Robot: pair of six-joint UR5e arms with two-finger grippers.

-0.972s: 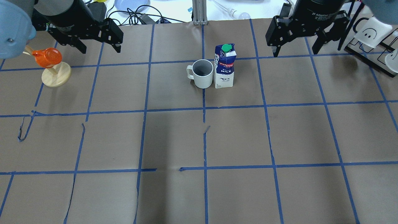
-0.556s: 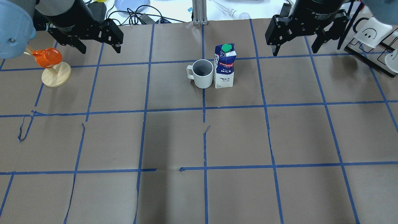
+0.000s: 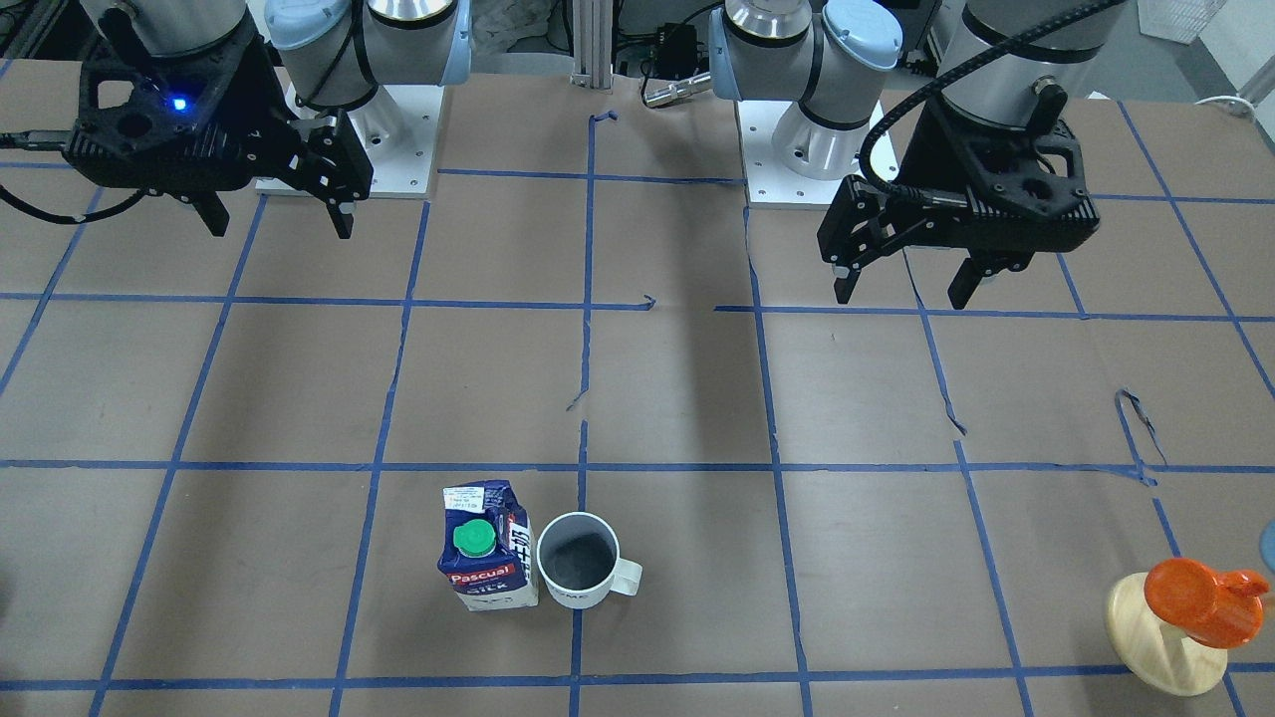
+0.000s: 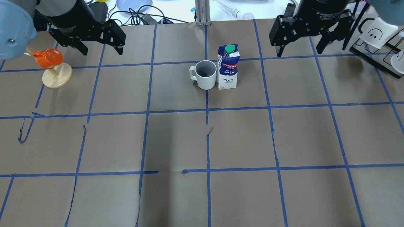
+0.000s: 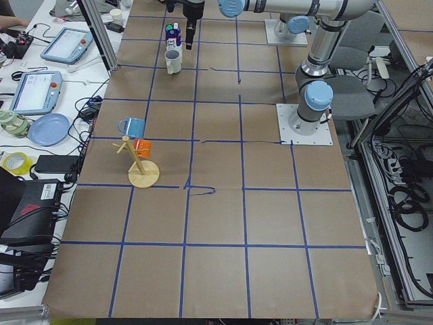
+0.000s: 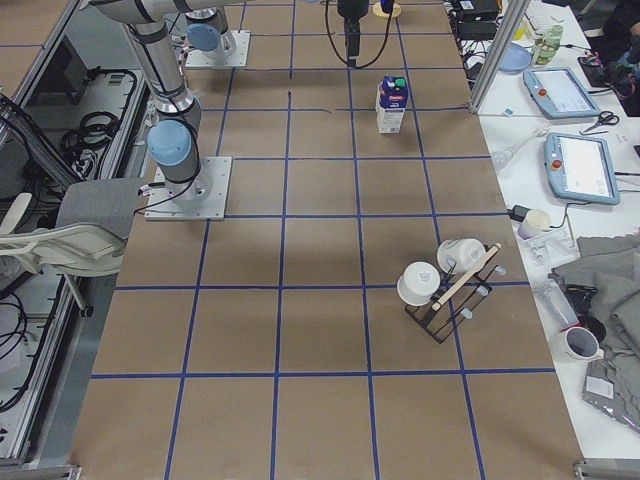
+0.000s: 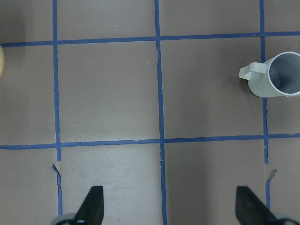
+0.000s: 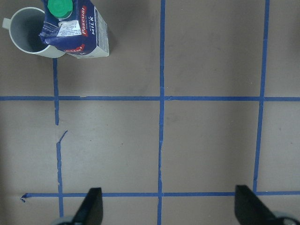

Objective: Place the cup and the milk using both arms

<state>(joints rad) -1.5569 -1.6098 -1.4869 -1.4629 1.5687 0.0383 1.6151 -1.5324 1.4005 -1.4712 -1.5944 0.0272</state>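
Cup (image 4: pixel 205 75) and milk (image 4: pixel 228 67) stand far from left hand (image 4: pixel 102 52), right hand (image 4: pixel 298 53).

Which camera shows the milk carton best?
The overhead exterior view: the milk stands whole there, with its green cap, red band and lettering facing the camera. The front-facing view shows mainly its top. The right wrist view cuts it at the frame's edge. Both side views show it tiny. The left wrist view misses it.

Worktop (image 4: pixel 176 142): I see brown paper gridded with blue tape, torn in places.
Middle, far from the robot: I see the cup (image 4: pixel 205 75) and milk (image 4: pixel 228 67) upright, just beside each other, the cup on the robot's left.
Left end: wooden stand (image 4: pixel 57 78).
Right end: black rack (image 6: pixel 447 305) carrying white mugs.
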